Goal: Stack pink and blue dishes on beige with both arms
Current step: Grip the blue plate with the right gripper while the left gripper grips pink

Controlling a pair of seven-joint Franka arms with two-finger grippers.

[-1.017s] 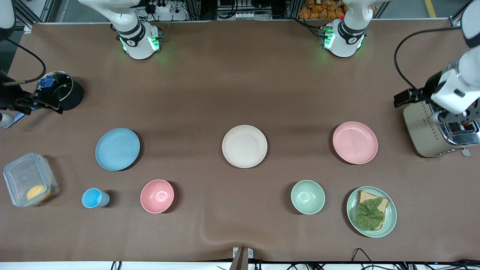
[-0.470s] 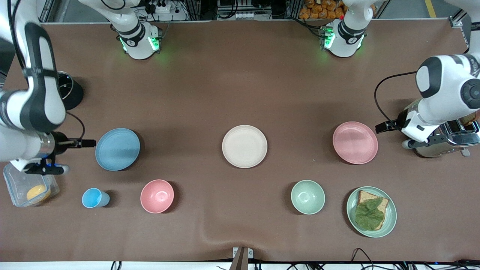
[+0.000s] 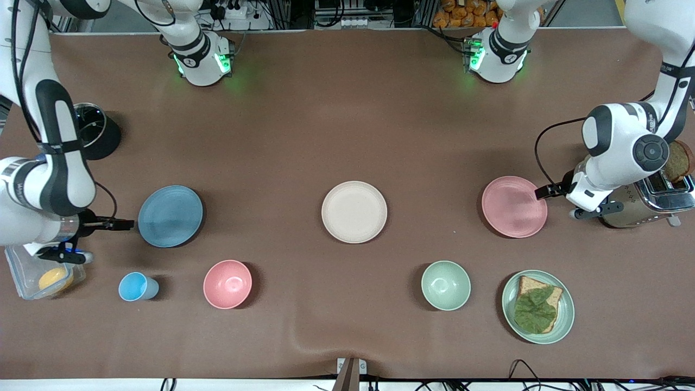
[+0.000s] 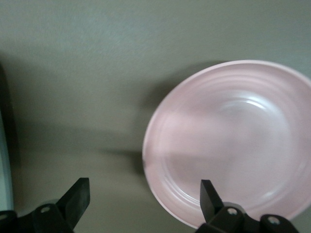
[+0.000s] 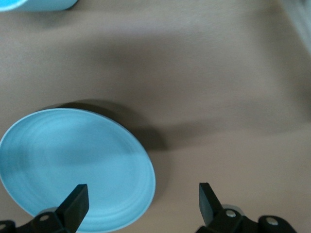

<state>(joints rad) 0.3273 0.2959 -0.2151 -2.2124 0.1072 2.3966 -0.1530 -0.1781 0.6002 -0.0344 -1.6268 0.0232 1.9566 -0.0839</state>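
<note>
Both end effectors, jaws wide, flank their plates: left end effector (image 4: 141,204) at the pink plate (image 3: 514,206), right end effector (image 5: 141,206) at the blue plate (image 3: 170,216) (neither gripped). Next: pinch each rim, carry to the beige plate (image 3: 354,212).

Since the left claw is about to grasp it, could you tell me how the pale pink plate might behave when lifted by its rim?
The flat round matte pale pink plate looks stiff; held by one low rim, it may tilt or slip.
</note>
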